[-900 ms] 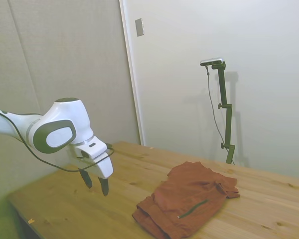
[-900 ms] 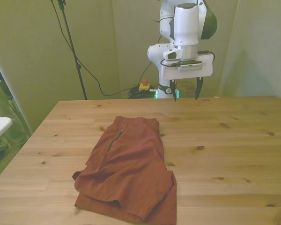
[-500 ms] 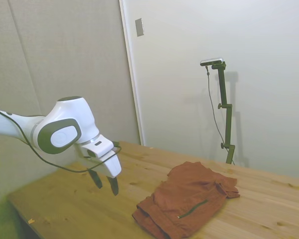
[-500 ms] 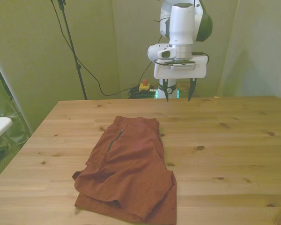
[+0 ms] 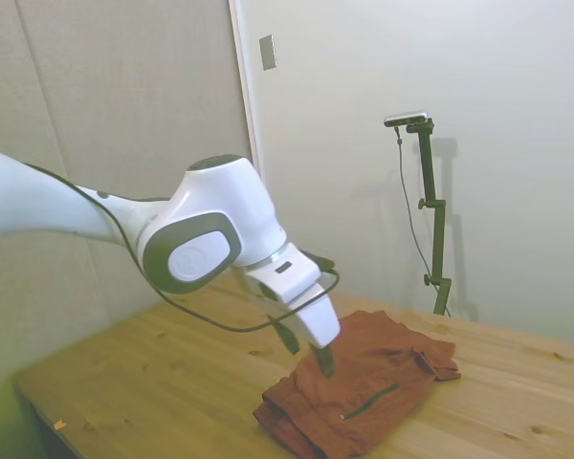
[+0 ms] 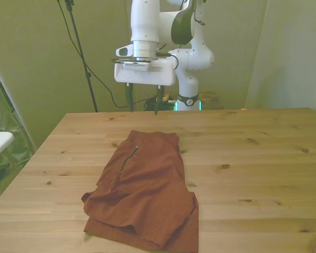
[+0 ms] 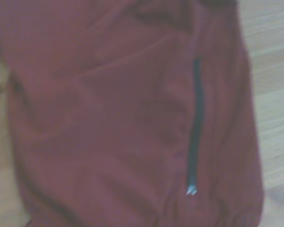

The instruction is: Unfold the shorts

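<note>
One folded pair of shorts (image 6: 142, 192) lies on the bench (image 6: 253, 158); the tool (image 6: 143, 104), fingers apart, hovers above them.

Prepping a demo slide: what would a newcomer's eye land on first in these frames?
First, the rust-red shorts, lying folded in a rumpled heap on the wooden table, toward the front view's left, with a dark zipper that shows in the wrist view. Next, the white arm's gripper, open, hanging above the shorts and not touching them.
</note>
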You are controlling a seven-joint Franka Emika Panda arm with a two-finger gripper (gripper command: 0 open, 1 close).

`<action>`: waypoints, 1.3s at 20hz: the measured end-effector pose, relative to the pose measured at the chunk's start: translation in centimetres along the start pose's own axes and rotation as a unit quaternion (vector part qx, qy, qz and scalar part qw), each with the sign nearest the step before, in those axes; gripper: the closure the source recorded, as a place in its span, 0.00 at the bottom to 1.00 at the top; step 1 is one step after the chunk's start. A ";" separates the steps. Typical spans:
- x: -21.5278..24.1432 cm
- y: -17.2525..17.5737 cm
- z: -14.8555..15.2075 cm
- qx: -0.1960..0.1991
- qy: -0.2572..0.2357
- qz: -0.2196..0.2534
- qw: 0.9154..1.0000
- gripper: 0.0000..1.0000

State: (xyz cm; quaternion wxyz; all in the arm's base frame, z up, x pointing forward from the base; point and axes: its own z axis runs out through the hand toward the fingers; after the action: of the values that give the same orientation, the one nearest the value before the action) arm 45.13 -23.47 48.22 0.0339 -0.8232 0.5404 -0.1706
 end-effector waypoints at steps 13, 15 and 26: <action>11.8 -5.4 10.8 0.029 0.071 0.108 0.991 0.00; 13.1 -6.3 12.4 0.033 0.073 0.119 0.990 0.00; 13.3 -11.1 16.6 0.032 0.057 0.104 0.992 0.00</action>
State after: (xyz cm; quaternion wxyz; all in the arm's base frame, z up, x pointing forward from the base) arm 64.87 -32.97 38.50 0.0471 -0.7500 0.6182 -0.2303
